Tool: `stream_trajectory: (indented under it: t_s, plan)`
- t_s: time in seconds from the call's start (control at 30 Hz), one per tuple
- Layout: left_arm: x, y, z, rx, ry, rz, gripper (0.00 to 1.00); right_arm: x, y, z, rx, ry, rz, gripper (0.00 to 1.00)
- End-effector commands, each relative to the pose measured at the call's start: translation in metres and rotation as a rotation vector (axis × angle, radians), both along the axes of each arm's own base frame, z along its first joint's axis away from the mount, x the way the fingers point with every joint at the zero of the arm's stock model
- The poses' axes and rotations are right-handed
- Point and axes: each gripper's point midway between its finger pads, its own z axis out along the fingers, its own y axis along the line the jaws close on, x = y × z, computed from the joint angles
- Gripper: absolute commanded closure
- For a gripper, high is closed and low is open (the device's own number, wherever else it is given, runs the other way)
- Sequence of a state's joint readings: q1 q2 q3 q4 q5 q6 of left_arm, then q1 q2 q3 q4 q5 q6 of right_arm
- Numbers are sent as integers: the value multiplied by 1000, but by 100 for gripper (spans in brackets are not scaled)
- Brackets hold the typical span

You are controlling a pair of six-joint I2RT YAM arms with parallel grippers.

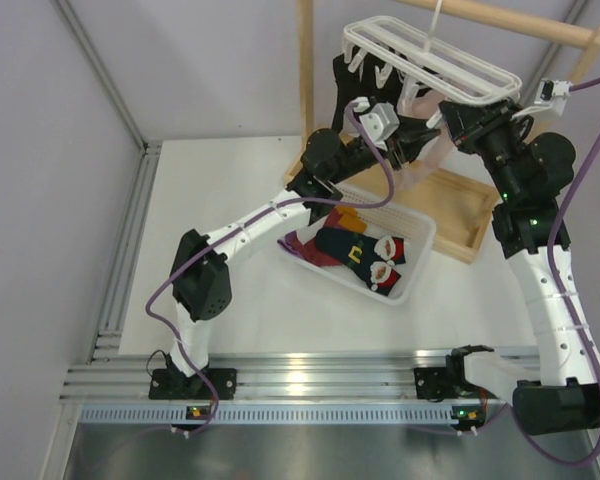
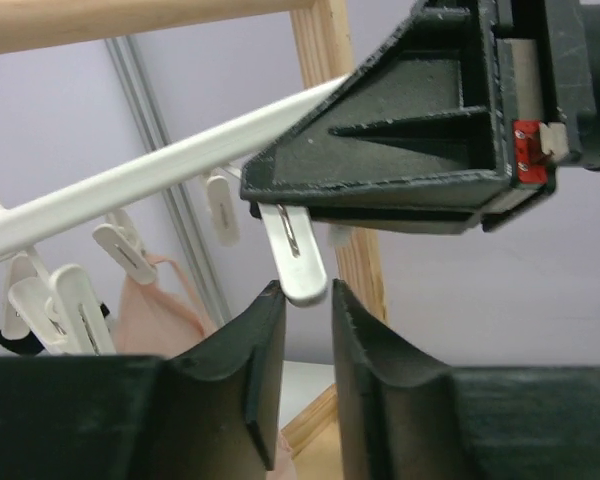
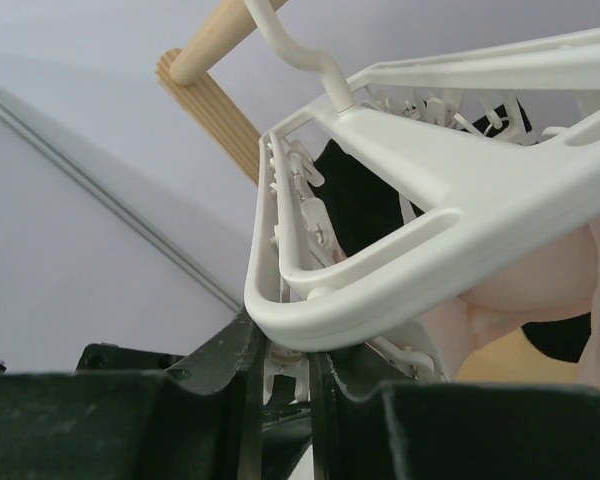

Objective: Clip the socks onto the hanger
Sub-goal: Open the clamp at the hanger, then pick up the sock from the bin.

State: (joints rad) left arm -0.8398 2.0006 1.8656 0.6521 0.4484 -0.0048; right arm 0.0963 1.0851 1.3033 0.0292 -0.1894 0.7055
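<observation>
The socks lie in a heap in the white slotted basket on the counter. They are dark navy ones with red-and-white Santa marks and a maroon one at the left end, and neither tool touches them. Above and behind them the white lattice hanger hangs by its hook from the wooden rack, with dark pieces and a pale pink garment dangling under it.

Both arms reach up to the hanger's near side. The right tool is drawn in to a slit under the frame's corner, pinching a white piece of the hanger. The left tool has its fingers a narrow gap apart, with the lower end of a peg at their mouth. I cannot tell whether they pinch it.
</observation>
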Motion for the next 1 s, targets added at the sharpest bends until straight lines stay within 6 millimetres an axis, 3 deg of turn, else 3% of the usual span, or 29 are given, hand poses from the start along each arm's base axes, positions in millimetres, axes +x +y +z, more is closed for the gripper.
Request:
stream_trajectory:
  t_s: [0.0, 0.07, 0.13, 0.17, 0.23, 0.33, 0.43, 0.5, 0.53, 0.57, 0.63, 0.7, 0.8, 0.83, 0.87, 0.93, 0.97]
  plan:
    - [-37, 7, 23, -7, -49, -83, 64, -5, 0, 25, 31, -67, 7, 100]
    - [-37, 12, 27, -4, -66, -58, 55, -6, -2, 26, 35, -69, 0, 100]
    - [-32, 15, 17, 23, -44, -22, 42, -6, -2, 26, 35, -71, 2, 100]
    - [-35, 22, 24, 21, -45, -8, 39, -5, -3, 25, 36, -69, -1, 100]
    - [-30, 28, 8, 88, 8, 22, 34, -4, -5, 26, 36, -68, -3, 100]
    - [-36, 56, -1, 191, 79, 25, 32, -4, -6, 25, 25, -70, -5, 100]
    - [-32, 81, -36, 323, 164, 25, 32, -5, -7, 24, 7, -74, -5, 100]
    - [-37, 103, -71, 459, 247, 11, 28, -6, -7, 22, -12, -78, -6, 100]
    - [-40, 114, -76, 486, 262, 2, 28, -7, -7, 23, -18, -83, -3, 100]
    - [-39, 127, -103, 552, 318, 1, 28, -7, -7, 24, -29, -88, -5, 100]
    - [-40, 140, -121, 599, 355, 6, 29, -8, -7, 24, -41, -93, -7, 100]
    - [-42, 152, -154, 701, 383, 14, 31, -10, -8, 24, -51, -94, -10, 100]
    - [-44, 157, -190, 812, 433, 3, 32, -10, -6, 23, -61, -97, -2, 100]
    - [-41, 153, -210, 857, 474, -9, 32, -11, -5, 23, -62, -96, 4, 100]
    - [-41, 146, -207, 878, 442, -20, 34, -10, -5, 22, -64, -93, 6, 100]
    - [-36, 140, -238, 967, 489, -14, 32, -10, -5, 21, -66, -92, 7, 100]
    - [-37, 129, -236, 980, 470, -12, 32, -10, -5, 21, -66, -92, 7, 100]
